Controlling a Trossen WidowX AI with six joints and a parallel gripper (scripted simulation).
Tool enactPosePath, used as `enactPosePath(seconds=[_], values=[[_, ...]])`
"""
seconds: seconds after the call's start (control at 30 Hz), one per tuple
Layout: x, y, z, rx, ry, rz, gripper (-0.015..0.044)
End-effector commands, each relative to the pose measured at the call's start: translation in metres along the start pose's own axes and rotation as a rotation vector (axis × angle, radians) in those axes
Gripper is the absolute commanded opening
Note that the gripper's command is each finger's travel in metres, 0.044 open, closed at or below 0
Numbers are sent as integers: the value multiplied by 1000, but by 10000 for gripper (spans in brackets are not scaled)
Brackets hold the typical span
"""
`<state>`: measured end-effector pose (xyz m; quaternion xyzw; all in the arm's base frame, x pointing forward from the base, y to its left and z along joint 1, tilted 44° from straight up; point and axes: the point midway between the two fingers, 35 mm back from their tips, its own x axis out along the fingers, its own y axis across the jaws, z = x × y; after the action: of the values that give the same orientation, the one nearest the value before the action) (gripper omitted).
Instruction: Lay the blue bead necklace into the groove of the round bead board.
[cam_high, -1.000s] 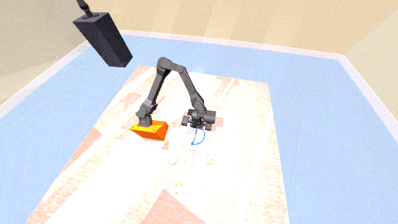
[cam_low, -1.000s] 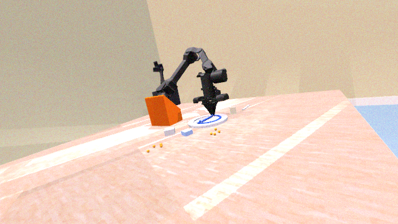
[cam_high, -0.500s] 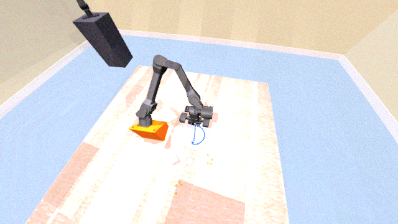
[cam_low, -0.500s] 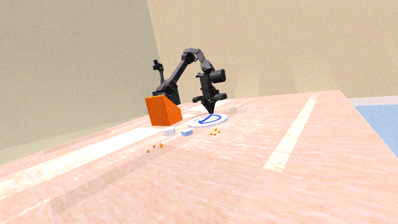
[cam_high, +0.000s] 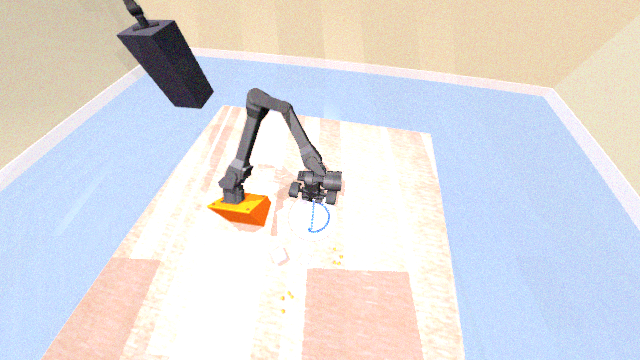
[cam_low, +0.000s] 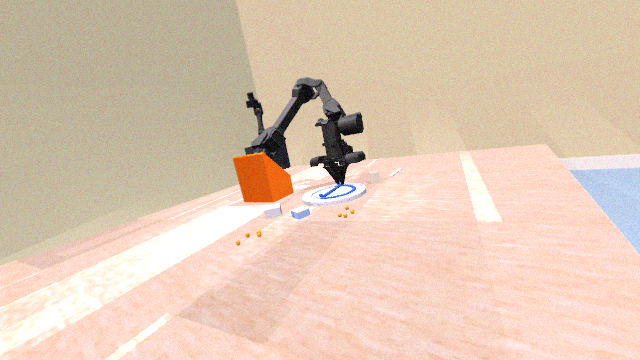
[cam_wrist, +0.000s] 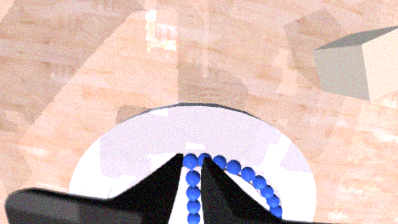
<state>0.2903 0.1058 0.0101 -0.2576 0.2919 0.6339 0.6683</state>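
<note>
The round white bead board (cam_high: 301, 221) (cam_low: 311, 198) (cam_wrist: 150, 145) lies on the table right of the arm's orange base. The blue bead necklace (cam_high: 327, 216) (cam_low: 341, 190) (cam_wrist: 241, 171) lies on the board. One part follows the curve of the groove on the right side. A straight part runs across the middle. My gripper (cam_high: 312, 199) (cam_low: 339, 181) (cam_wrist: 192, 161) points down at the board's far edge. Its fingers stand slightly apart, with the end of the bead strand lying between the tips.
The orange wedge base (cam_high: 245, 207) (cam_low: 260, 177) stands left of the board. Small pale blocks (cam_low: 272, 211) (cam_low: 300, 213) (cam_low: 374, 176) (cam_wrist: 350, 65) and loose orange beads (cam_high: 337, 260) (cam_high: 286, 297) (cam_low: 346, 212) lie around it. A dark camera box (cam_high: 167, 62) hangs at the upper left.
</note>
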Motion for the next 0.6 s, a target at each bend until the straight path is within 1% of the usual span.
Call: enactPosePath(seconds=[0.0,0.37,0.57], values=[[0,0,0,-1,0,0,157],[-2,1,0,6,0,3,440],[-5,1,0,6,-2,4,440]])
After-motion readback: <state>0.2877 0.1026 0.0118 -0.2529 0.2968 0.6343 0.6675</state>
